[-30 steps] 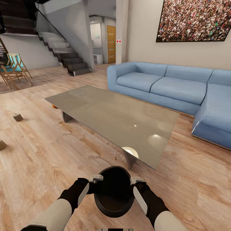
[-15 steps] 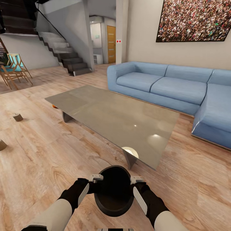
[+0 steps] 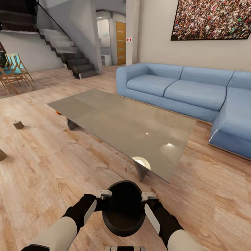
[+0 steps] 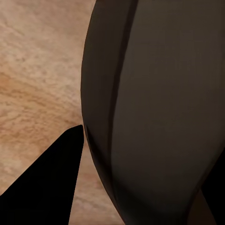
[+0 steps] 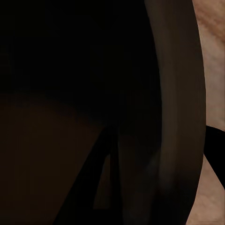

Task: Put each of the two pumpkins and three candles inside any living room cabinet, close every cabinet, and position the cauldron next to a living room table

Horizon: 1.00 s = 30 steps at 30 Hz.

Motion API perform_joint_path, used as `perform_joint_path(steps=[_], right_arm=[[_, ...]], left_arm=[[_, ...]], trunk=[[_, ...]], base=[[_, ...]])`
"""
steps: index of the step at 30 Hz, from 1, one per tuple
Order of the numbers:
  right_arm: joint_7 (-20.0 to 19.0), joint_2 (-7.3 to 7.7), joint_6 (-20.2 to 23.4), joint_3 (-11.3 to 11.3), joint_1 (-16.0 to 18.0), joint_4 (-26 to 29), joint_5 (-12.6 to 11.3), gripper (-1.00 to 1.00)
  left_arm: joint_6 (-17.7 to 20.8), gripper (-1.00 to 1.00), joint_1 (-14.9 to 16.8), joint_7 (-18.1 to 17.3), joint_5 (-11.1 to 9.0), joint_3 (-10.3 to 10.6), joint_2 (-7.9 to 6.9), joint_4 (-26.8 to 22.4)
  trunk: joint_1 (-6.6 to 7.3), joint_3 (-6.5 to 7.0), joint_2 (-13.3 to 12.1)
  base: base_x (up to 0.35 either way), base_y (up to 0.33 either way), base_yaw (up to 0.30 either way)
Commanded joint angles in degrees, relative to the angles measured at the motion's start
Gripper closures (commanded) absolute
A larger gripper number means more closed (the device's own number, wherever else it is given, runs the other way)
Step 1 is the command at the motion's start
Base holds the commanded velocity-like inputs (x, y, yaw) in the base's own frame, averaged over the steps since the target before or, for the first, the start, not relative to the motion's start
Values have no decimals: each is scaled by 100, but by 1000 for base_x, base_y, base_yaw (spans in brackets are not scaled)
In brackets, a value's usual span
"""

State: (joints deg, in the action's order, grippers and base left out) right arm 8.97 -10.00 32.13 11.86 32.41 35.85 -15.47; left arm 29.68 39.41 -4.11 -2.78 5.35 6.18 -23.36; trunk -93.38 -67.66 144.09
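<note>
The black cauldron [image 3: 123,209] hangs just in front of me above the wood floor, mouth facing up. My left gripper [image 3: 104,194] is shut on its left rim and my right gripper [image 3: 148,196] on its right rim. The cauldron's dark wall [image 4: 159,112] fills most of the left wrist view, and its rim and inside [image 5: 84,93] fill the right wrist view. The grey glass-topped table [image 3: 115,122] stands right beyond it, its near corner a short way off. Two candles [image 3: 18,124] [image 3: 1,154] lie on the floor at the left. An orange bit of a pumpkin [image 3: 58,112] peeks from under the table's far left corner.
A blue corner sofa [image 3: 181,90] runs behind and right of the table. Stairs [image 3: 73,59] and folding chairs [image 3: 12,71] stand at the back left. Open wood floor lies left of the table and between the table and me.
The whole view has shifted slightly, so the camera has moved a little towards the table. The cauldron stays held the same way between both grippers.
</note>
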Motion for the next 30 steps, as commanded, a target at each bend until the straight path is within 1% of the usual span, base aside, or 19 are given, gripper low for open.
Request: perform_joint_path(steps=[1, 4, 12, 17, 30], right_arm=[[43, 0, -4, -17, 9, 124, -185, 100], [43, 0, -4, -17, 6, 124, -185, 100], [43, 0, -2, -25, 3, 124, -185, 100], [43, 0, -2, -25, 7, 124, -185, 100], [43, 0, -3, -25, 5, 124, -185, 100]], left_arm=[[38, 100, -3, -159, -214, 116, -11, -11], [38, 100, -3, -160, -214, 116, -11, -11], [33, 100, -3, -167, -214, 116, -11, -13], [30, 100, -3, -169, -214, 116, -11, -17], [35, 100, -3, -169, -214, 116, -11, -20]], trunk=[[2, -5, 2], [2, -1, 2], [2, 17, 2], [2, 19, 2], [2, 19, 2]], base=[[0, 0, 0], [0, 0, -68], [4, 0, -161], [120, 0, -21], [38, -8, -2]])
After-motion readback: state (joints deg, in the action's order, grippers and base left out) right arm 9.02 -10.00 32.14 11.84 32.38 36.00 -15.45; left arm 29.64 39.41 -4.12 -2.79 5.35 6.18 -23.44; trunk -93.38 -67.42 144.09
